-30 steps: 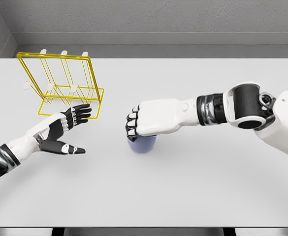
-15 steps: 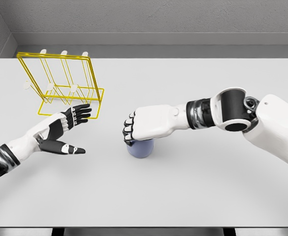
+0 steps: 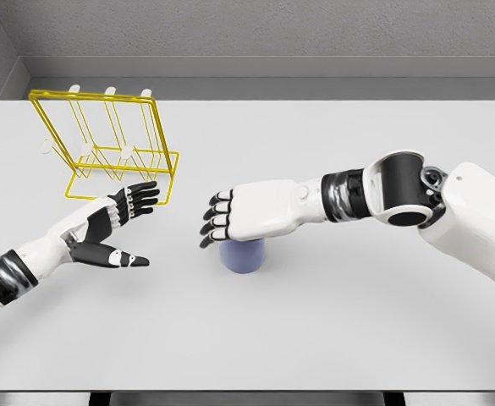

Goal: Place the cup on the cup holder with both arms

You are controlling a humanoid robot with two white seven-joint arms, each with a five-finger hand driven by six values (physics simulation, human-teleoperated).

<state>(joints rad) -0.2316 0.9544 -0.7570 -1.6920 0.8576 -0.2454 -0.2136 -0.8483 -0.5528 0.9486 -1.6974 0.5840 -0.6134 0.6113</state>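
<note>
A blue-grey cup stands on the white table, left of the middle. My right hand hovers just above and behind its rim, fingers spread and pointing left, holding nothing. The hand hides the cup's top. A yellow wire cup holder with white-tipped pegs stands at the back left. My left hand is open, palm facing right, between the holder's front and the cup, its fingertips overlapping the holder's front base in view, well apart from the cup.
The table's front edge runs along the bottom and a grey wall rises behind it. My right forearm and elbow stretch across the right half above the table.
My right hand has uncurled its fingers from around the cup's top and now holds nothing. The cup sits slightly lower in view than one second ago. My left hand barely moved.
</note>
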